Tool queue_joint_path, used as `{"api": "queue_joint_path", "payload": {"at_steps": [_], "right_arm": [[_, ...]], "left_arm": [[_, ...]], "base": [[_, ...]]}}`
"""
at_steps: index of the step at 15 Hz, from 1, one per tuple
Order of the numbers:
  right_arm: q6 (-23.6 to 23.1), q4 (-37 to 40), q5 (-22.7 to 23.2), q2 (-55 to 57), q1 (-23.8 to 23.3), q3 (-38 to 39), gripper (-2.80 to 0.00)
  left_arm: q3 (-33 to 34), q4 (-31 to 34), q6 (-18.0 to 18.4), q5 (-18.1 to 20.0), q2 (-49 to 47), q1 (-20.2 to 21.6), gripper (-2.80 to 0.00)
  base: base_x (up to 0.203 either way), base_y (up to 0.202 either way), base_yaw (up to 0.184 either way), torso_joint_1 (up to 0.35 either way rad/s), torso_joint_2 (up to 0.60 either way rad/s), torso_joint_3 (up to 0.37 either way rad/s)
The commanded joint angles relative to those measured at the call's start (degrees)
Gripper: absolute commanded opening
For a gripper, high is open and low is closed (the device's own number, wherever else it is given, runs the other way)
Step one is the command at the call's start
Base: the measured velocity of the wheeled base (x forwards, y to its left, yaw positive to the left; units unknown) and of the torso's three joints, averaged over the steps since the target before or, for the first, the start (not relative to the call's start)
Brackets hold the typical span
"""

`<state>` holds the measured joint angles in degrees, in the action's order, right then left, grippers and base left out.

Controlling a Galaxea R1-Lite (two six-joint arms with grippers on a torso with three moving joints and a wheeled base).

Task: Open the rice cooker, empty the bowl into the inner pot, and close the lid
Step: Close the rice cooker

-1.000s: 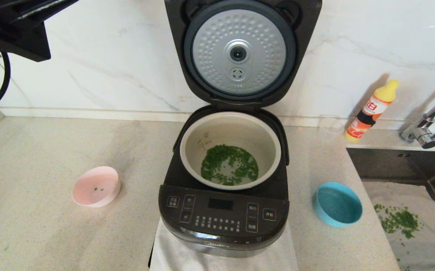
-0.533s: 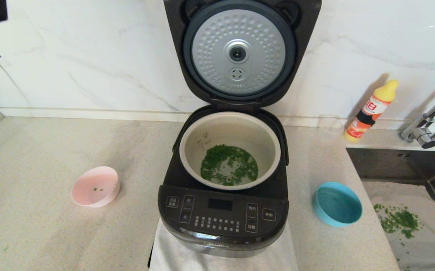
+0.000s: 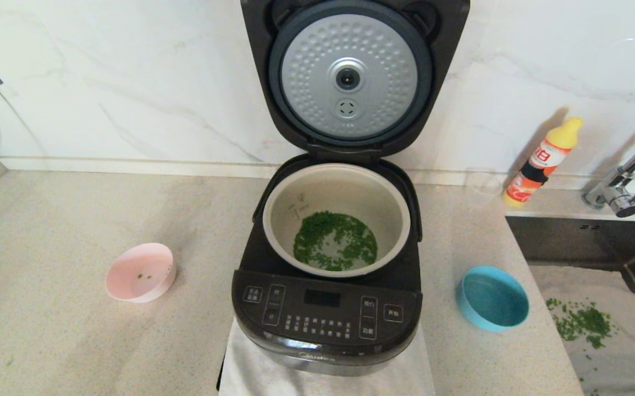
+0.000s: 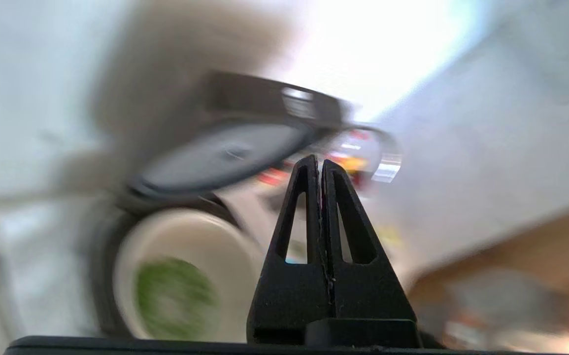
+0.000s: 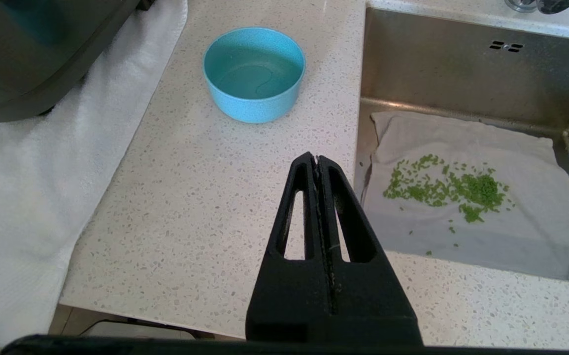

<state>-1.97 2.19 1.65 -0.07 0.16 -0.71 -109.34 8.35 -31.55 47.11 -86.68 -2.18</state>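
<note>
My left gripper (image 4: pixel 319 165) is pinched together, its 2 black fingers pressed flat against each other with nothing between them. My right gripper (image 5: pixel 316 160) is the same, both fingers touching along their whole length and empty. Neither arm shows from my head camera.

Both grippers are matte black, each finger a tapered triangle with a slot.

A white marble-veined wall (image 3: pixel 130 82) rises behind a speckled beige stone counter (image 3: pixel 64 341). At the right, a steel sink (image 5: pixel 442 74) sits recessed below a chrome faucet (image 3: pixel 619 192). Daylight falls softly.
</note>
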Motion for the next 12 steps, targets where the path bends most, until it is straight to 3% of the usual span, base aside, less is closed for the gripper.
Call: {"api": "queue_joint_path", "payload": {"at_steps": [1,2,4,6,8,12], "right_arm": [[-0.01,0.04,0.02,0.02,0.02,0.00,-2.80],[-0.05,0.00,0.02,-0.01,0.01,0.00,-2.80],[0.04,0.00,0.02,-0.01,0.02,0.00,-2.80],[0.04,0.09,0.02,0.05,0.02,0.00,-2.80],[-0.05,0.00,0.02,-0.01,0.02,0.00,-2.80],[0.04,0.09,0.02,0.07,0.02,0.00,-2.80]], "left_arm": [[-0.64,2.24,9.87,-12.67,-4.04,-7.11,-2.80],[-1.19,2.54,12.07,-15.75,-5.93,-9.68,-2.80],[-1.56,-2.38,12.74,-18.74,-8.22,-14.14,-2.80],[-1.89,-10.14,12.73,-26.20,-11.68,-17.99,-2.80],[-2.00,-15.83,12.58,-28.30,-14.32,-18.77,-2.80],[-2.35,-20.78,12.57,-28.91,-17.41,-18.82,-2.80]], "base": [[0.000,0.000,0.000,0.000,0.00,0.000],[0.000,0.000,0.000,0.000,0.00,0.000],[0.000,0.000,0.000,0.000,0.00,0.000],[0.000,0.000,0.000,0.000,0.00,0.000],[0.000,0.000,0.000,0.000,0.00,0.000],[0.000,0.000,0.000,0.000,0.00,0.000]]}}
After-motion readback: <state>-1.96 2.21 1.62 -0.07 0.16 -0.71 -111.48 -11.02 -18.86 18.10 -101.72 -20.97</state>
